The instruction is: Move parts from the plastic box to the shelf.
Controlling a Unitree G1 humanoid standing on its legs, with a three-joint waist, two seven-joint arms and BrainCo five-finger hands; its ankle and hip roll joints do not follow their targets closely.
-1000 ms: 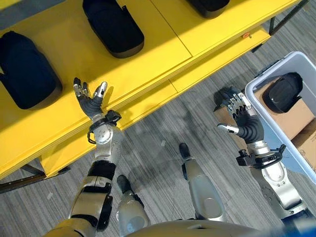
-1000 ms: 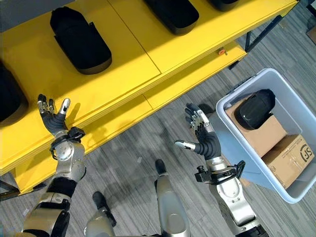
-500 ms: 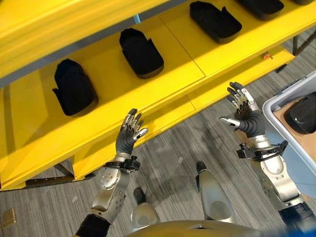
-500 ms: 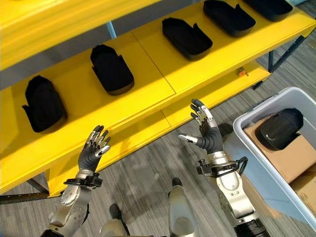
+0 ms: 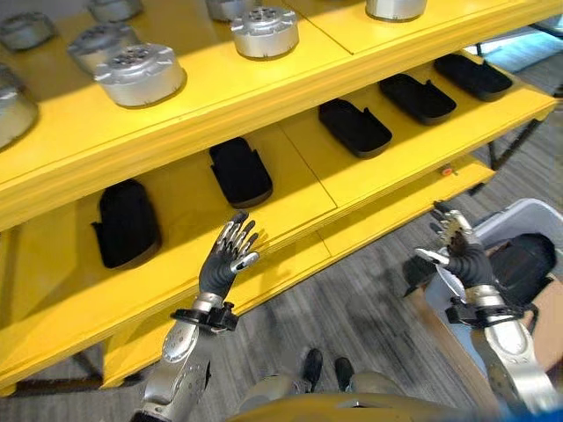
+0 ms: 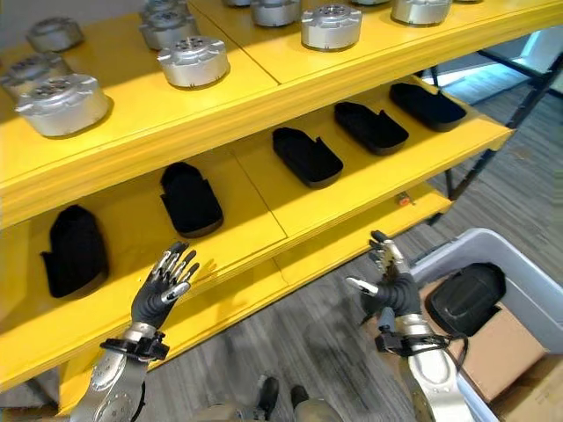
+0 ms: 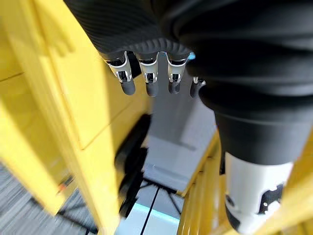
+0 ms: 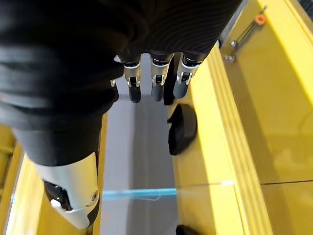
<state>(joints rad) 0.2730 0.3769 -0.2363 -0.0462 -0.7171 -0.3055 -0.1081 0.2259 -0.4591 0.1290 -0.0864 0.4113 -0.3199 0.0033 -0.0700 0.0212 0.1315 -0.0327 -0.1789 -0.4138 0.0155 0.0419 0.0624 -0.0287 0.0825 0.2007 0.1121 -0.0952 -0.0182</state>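
Both hands are raised in front of the yellow shelf (image 5: pixel 290 220), fingers straight and holding nothing. My left hand (image 5: pixel 227 258) is open before the middle tier, close to its front edge. My right hand (image 6: pixel 392 286) is open beside the light plastic box (image 6: pixel 466 244) at the lower right. A black moulded part (image 6: pixel 464 299) lies in that box on a cardboard carton (image 6: pixel 494 348). Several similar black parts (image 5: pixel 239 171) lie in a row on the middle tier. The straight fingers (image 7: pixel 146 81) show in the left wrist view, and the right wrist view shows that hand's fingers (image 8: pixel 155 78) straight too.
The upper tier carries several round silver metal parts (image 5: pixel 139 75). A lower yellow ledge (image 5: pixel 387 220) juts out beneath the middle tier. Dark shelf legs (image 6: pixel 457 180) stand on the grey floor (image 6: pixel 317 343) between the shelf and the box.
The camera has tilted up, bringing the upper tier with silver parts into view. Both hands stay raised and open.
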